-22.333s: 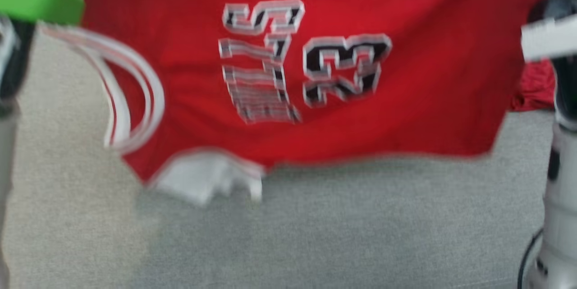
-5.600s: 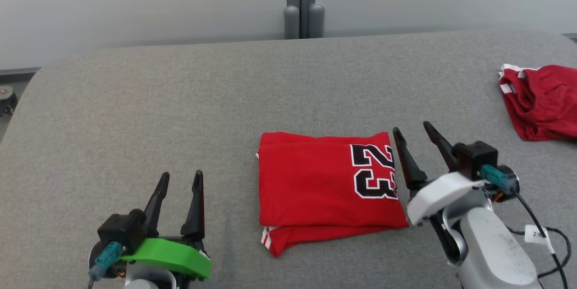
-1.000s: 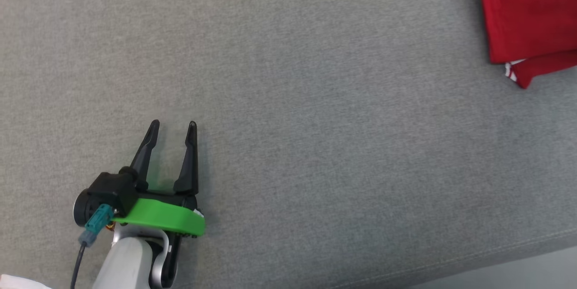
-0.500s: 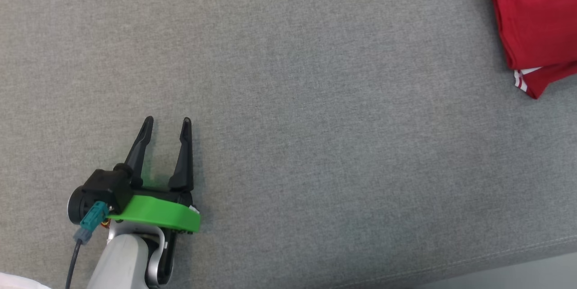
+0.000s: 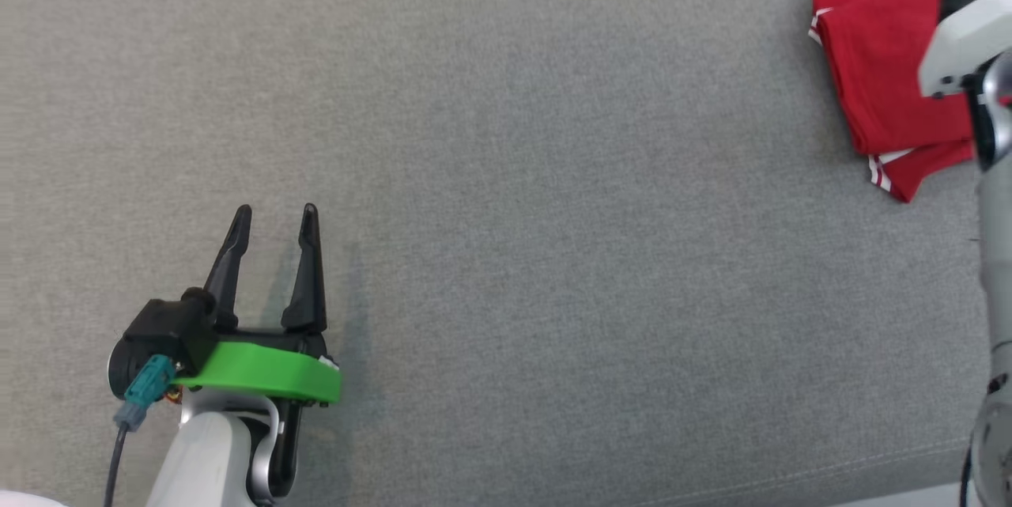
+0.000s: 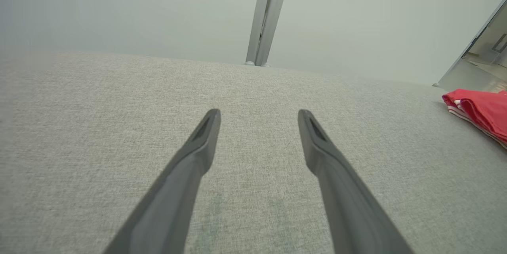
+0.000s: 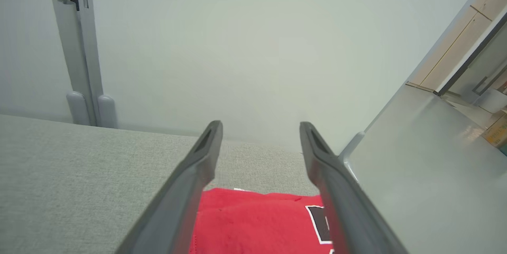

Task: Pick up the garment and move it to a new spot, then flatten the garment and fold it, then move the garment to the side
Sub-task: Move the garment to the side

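Head view: I count one folded red garment (image 5: 877, 72), far right. Two grippers, left gripper (image 5: 273, 210) and right gripper (image 7: 259, 125), both spread, grasping nothing. Grey fabric surface (image 5: 553, 254); pale wall (image 7: 257, 48), one post (image 6: 267, 16).

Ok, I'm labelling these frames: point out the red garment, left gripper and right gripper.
red garment (image 5: 877, 72): head view, top folded layer.
left gripper (image 5: 275, 207): head view, midway between fingertips.
right gripper (image 7: 260, 123): right wrist view, midway between fingertips.
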